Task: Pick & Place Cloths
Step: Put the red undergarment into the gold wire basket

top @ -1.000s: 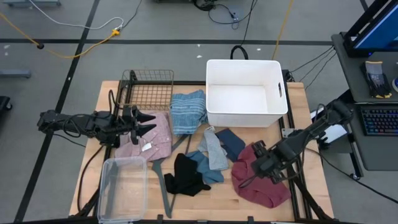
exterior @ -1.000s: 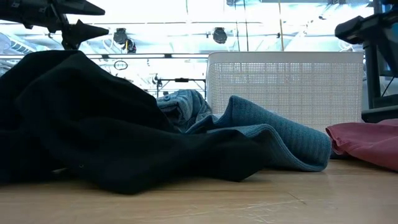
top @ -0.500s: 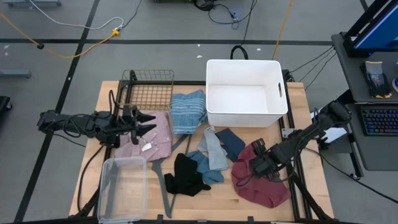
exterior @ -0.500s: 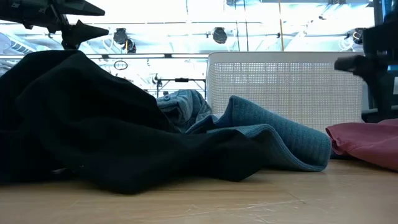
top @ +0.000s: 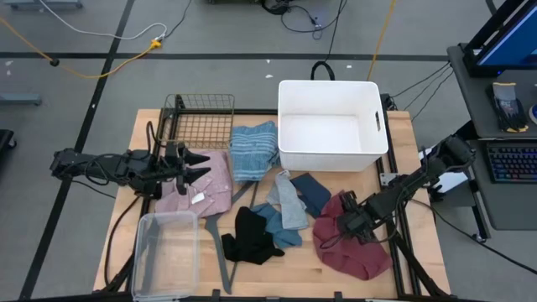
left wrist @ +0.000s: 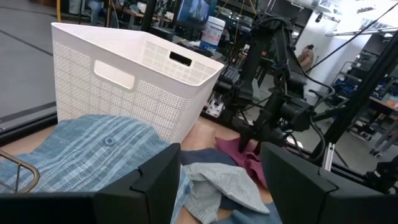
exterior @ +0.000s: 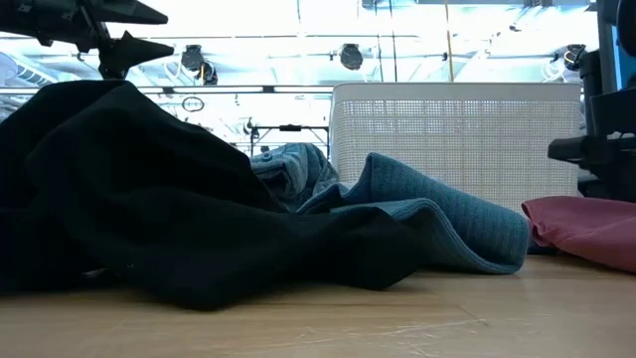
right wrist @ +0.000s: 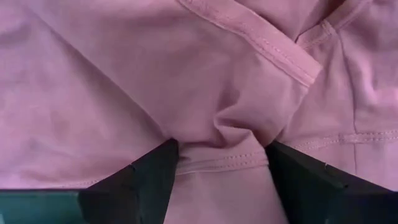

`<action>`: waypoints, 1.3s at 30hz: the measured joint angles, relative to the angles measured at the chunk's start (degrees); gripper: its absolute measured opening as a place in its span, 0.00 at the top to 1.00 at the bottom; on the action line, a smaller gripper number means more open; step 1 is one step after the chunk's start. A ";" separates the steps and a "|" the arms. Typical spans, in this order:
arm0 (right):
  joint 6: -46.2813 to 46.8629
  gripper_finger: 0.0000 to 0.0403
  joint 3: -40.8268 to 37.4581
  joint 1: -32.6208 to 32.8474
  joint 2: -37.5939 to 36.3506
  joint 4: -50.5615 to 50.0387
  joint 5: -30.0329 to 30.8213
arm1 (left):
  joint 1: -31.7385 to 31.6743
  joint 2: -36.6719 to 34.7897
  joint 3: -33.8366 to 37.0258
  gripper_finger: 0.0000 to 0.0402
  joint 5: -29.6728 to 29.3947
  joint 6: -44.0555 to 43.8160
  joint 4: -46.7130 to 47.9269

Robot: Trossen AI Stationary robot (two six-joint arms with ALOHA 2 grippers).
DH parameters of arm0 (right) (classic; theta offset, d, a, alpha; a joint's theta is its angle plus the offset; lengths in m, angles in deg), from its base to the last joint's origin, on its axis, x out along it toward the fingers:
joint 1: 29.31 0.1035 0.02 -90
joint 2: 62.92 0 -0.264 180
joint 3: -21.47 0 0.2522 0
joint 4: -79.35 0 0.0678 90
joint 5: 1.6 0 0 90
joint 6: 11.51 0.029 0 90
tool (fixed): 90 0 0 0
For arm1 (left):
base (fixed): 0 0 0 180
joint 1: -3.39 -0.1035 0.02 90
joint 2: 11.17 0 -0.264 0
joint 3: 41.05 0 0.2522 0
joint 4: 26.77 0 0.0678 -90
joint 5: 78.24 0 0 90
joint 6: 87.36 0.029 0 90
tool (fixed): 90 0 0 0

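Jaws of my right gripper (right wrist: 217, 158) half open, fingertips pressed into maroon cloth (top: 351, 245); my left gripper (top: 199, 166) open above pink checked shirt (top: 205, 191)

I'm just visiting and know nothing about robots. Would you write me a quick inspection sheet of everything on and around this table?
Surface: wooden table.
Job's things: maroon garment, black cloth, blue striped shirt, pink checked shirt.
Clutter: white plastic bin, wire basket, clear tub, grey hanger.
Grippers: right gripper pressed into the maroon garment, fingers apart; left gripper open above the pink shirt.
Cables: yellow cord on the floor.
Surroundings: keyboard on a side desk.
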 joint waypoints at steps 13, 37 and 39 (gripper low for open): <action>2.42 0.85 -0.10 -0.01 0.10 0.43 -5.56 | 0.00 -0.02 -0.01 0.44 -0.02 1.97 -0.11; 18.97 0.98 12.72 -0.10 -16.47 2.10 -16.41 | 0.01 0.00 -0.01 0.44 -11.88 -0.12 -16.74; 19.38 0.98 15.16 -0.36 -17.32 2.13 -14.51 | -0.01 0.01 -0.03 0.44 -13.12 -0.11 -17.20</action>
